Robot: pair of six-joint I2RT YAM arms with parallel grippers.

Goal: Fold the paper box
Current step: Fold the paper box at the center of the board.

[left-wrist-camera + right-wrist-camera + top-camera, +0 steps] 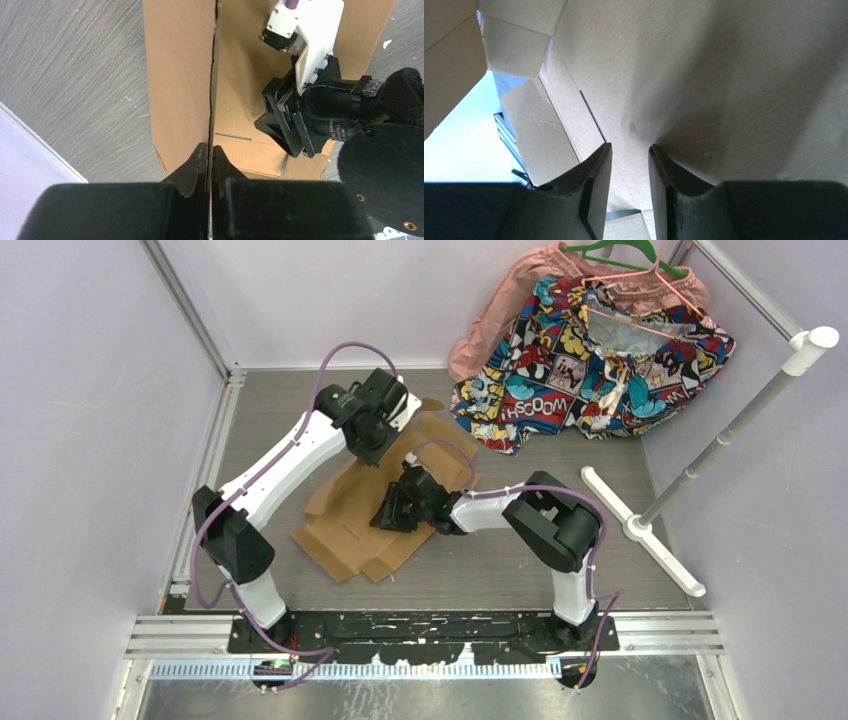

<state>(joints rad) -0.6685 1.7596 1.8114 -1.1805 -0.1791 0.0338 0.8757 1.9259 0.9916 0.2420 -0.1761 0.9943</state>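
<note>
**Item:** paper box (345,535). Plain brown corrugated cardboard, unprinted. It is a die-cut sheet with flaps and slits, not yet standing as a box.

**Location:** middle of the table (500,570), between the two arms. The near-left flaps lie flat on the table, and a panel on the far side is lifted off it.

**Left end effector** (209,150): closed on the raised far panel. The thin cardboard edge runs straight between the fingers, so the grip is a pinch on the panel's free edge.

**Right end effector** (630,150): fingers parted with a clear gap and nothing between them. It sits near the middle of the sheet, facing its inner surface. Whether the tips touch the cardboard cannot be told.

**Handling (judged):**
- The sheet is light.
- It is stiff across a panel and bends willingly only along its scored creases.
- The matte face should give fair friction to a pinch.
- Edges crush and the fluting kinks if squeezed hard or bent off a crease.
- The whole sheet is likely to slide on the table unless it is pinned.

**Where to take hold (judged):**
- Grip the free edge of a flap, about midway along it, so the panel turns evenly about its crease.
- Press the other end effector flat on the base panel just beside that crease.
- Avoid slits and narrow tabs, which may tear.

**Also present:** comic-print cloth (590,370) under a green hanger (620,258), far right and close beside the sheet.
</note>
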